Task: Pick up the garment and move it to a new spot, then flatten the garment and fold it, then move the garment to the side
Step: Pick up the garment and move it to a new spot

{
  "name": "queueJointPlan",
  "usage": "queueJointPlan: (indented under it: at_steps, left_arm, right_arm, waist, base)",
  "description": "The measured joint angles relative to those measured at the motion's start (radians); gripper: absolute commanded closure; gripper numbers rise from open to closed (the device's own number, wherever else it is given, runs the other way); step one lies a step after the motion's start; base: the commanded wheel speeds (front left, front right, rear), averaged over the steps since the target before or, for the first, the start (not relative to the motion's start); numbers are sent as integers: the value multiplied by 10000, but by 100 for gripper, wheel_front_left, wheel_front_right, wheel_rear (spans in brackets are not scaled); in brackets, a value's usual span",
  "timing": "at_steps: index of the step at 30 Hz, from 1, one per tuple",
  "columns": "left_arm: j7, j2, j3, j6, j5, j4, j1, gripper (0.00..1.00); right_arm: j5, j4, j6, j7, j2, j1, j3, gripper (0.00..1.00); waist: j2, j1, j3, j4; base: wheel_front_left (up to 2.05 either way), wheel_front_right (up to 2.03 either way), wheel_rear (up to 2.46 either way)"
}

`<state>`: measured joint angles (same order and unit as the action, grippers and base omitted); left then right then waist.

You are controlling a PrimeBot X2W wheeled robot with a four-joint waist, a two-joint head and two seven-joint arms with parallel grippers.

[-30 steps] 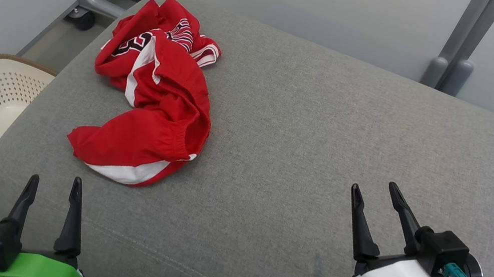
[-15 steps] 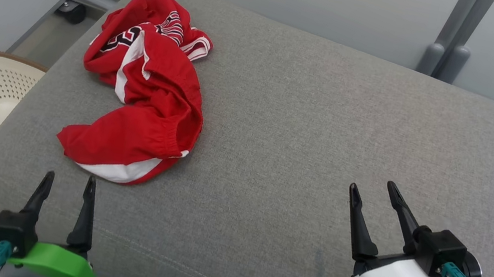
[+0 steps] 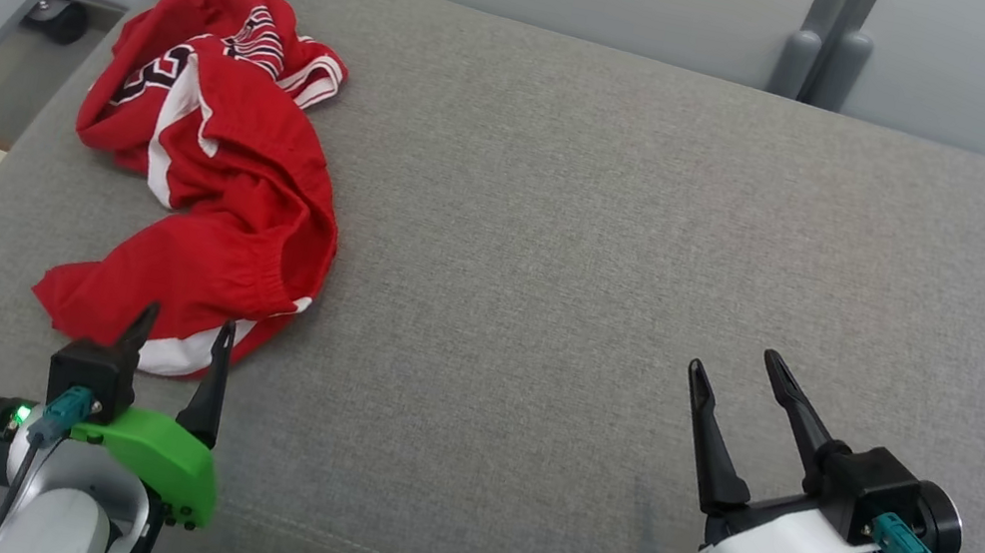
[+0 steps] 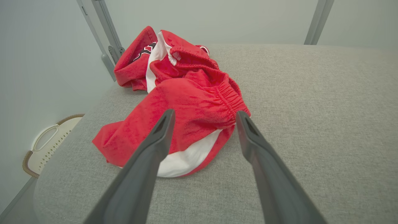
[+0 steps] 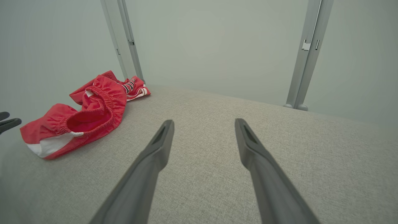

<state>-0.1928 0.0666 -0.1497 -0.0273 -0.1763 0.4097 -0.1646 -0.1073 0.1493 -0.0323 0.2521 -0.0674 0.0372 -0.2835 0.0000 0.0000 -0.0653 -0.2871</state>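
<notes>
The red garment (image 3: 203,195) lies crumpled along the grey cushion's (image 3: 562,228) left edge, from the far-left corner toward the front. The left gripper (image 3: 187,317) has its fingers spread at the white hem, gripping nothing. The right gripper (image 3: 734,360) — fingers spread, empty — hangs over bare cushion near the front edge.

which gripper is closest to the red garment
The left gripper, green mount: its fingertips are at the near hem of the garment. The right gripper, white mount, stands well apart over cushion.

red garment (image 3: 242,202) white-trimmed, grey cushion (image 3: 624,219)
</notes>
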Motion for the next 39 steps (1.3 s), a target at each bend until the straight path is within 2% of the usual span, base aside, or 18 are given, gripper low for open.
queueJointPlan:
  at_steps: [7,15,23,24,25,28,39]
  left_arm:
    - [391,90,244,15,44,1233,-714,0]
    - [637,209,756,529,31,2213,-1564,0]
    - [913,173,897,731,-56,3047,-2099,2]
    - [920,171,913,736,-56,3149,-2189,21]
    - [949,163,913,790,-56,3262,-2292,55]
    - [953,113,922,807,-58,3517,-2500,100]
    - [401,40,848,792,-65,4048,-2924,100]
  right_arm:
    - [79,2,-44,0,-144,236,-4,0]
    - [140,-82,-105,0,-313,423,59,0]
    - [192,-144,-113,0,-380,631,125,0]
    - [192,-144,-113,0,-383,648,136,0]
    - [192,-144,-111,0,-385,659,167,0]
    - [192,-142,-111,0,-412,669,213,0]
    - [190,-138,-94,0,-349,677,337,0]
  waist:
    - [0,0,-282,577]
    - [0,0,-784,1088]
    - [0,0,-1215,1375]
    - [0,0,-1261,1404]
    - [0,0,-1301,1428]
    - [0,0,-1375,1463]
    - [0,0,-1311,1288]
  base:
    - [0,0,0]
    - [0,0,0]
    - [0,0,0]
    - [0,0,0]
    - [0,0,0]
    - [0,0,0]
    - [0,0,0]
